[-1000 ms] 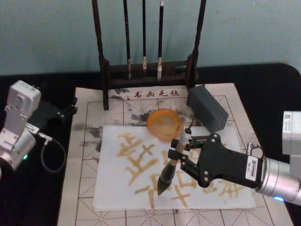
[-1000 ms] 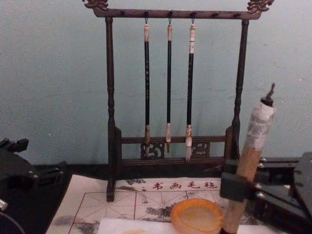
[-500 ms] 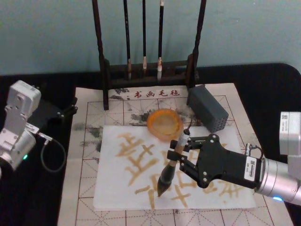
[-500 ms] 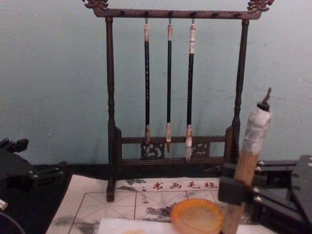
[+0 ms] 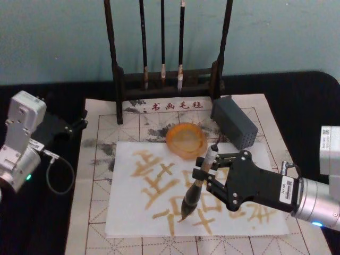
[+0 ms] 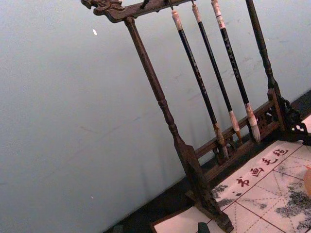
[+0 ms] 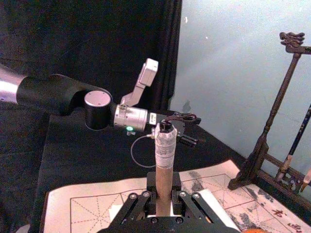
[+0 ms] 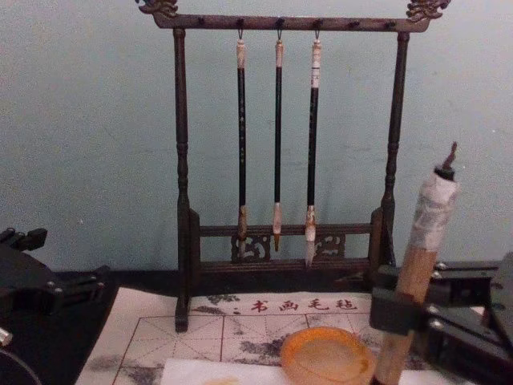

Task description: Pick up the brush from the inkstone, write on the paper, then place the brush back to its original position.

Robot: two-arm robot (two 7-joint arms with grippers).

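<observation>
Pinching the brush point(image 5: 192, 195), my right claw point(image 5: 201, 171) leans its tip on the paper point(image 5: 125, 212) to write; my left claw point(image 5: 71, 126) rests at left.

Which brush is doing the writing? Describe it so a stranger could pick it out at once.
From the tall dark stand at the back, come forward past the orange dish to the white paper. The brush stands there tip down, held in the right tool. Unlike the three thin black brushes hanging on the stand, it is thick, with a tan handle and pale wrapped top.
</observation>
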